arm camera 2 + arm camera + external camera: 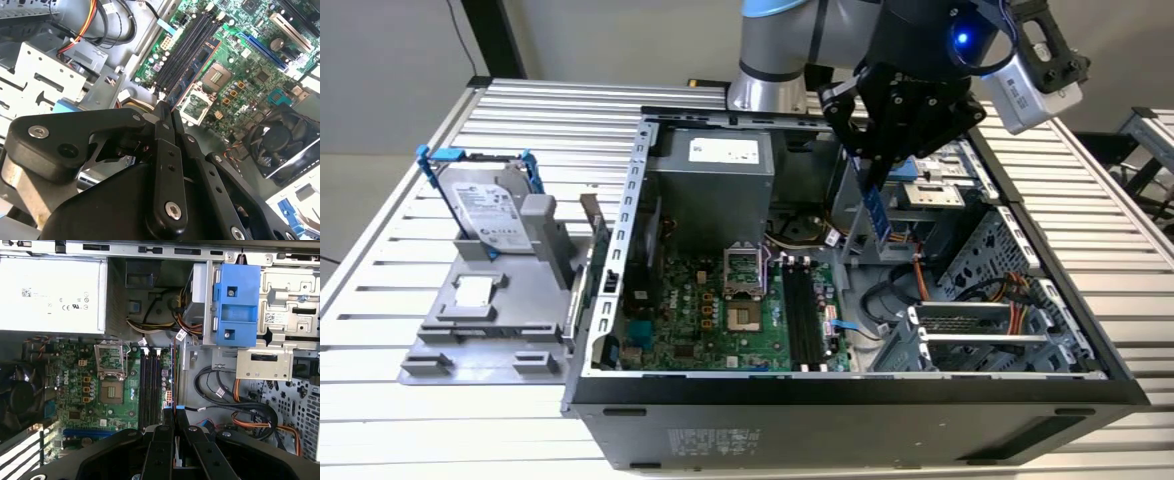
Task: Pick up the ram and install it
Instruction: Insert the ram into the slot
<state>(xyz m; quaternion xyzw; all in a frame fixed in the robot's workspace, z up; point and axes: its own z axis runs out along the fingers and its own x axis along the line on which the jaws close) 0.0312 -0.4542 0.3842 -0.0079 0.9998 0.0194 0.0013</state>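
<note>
Exterior view puts the hand [875,160] above the open computer case [854,385] on the bench [400,410]. It is closed on the ram [879,212], which hangs edge-down from the fingers, clear of the motherboard [707,320] below. Both wrist views look along the pinched stick towards the long black slots [150,385], which look empty and sit a little to one side of its lower edge. So the pick-up looks done and the install does not: the ram is not yet lined up over a slot, lowered or seated.
</note>
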